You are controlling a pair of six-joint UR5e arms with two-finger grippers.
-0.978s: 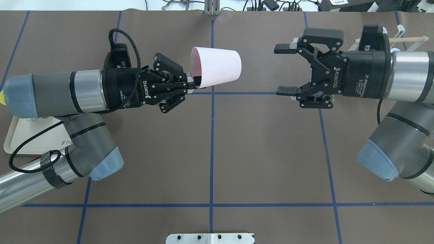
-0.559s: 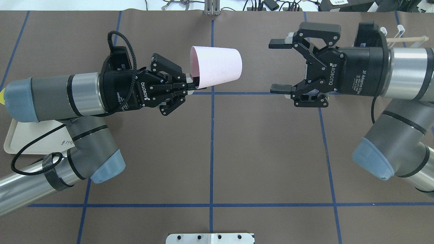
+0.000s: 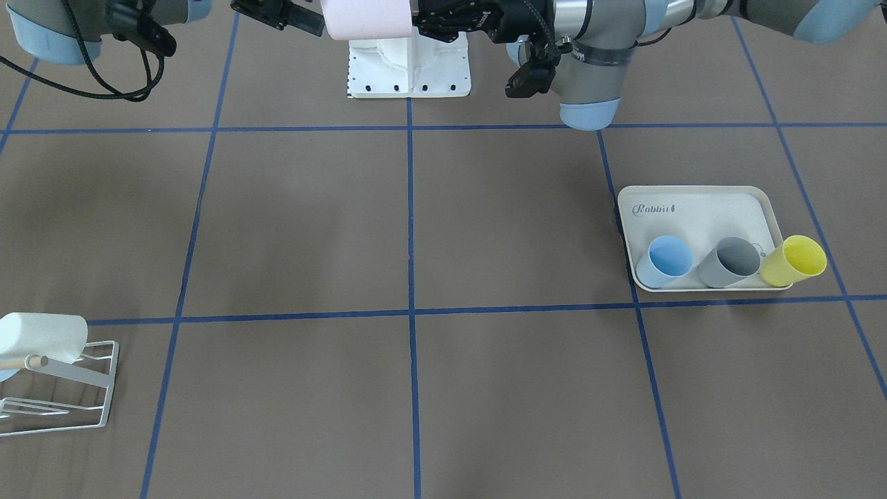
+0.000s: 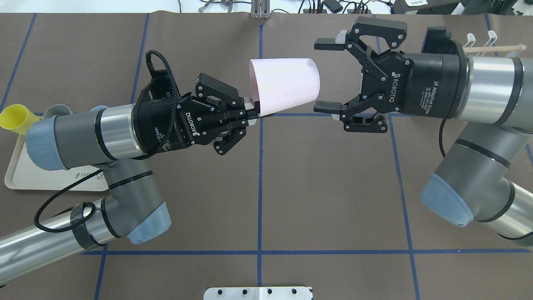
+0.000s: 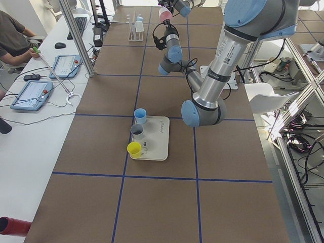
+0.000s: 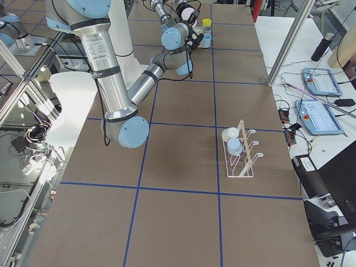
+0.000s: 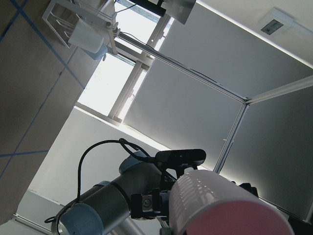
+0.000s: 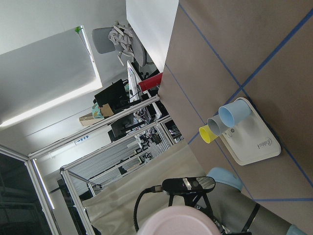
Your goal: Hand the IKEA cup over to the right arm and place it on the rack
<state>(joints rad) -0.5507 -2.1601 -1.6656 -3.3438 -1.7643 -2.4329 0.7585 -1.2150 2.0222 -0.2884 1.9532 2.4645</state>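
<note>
Front view: tray marked "Rabbit", w/ blue cup, grey cup, yellow cup in a row. The rack carries a white cup.

Overhead: "ROBOTIQ" on both grippers, "2F Adaptive Gripper" on R. The pink cup is plain, tapered, sideways in mid-air over table centre. L gripper clamped on its rim. R gripper fingers wide apart, flanking its base.

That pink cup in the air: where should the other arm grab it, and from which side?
Across the tapered wall near its closed base, coming from the base end. The pink cup lies sideways, and the left gripper pinches the rim, so only the narrow end facing the open right gripper is free.
</note>
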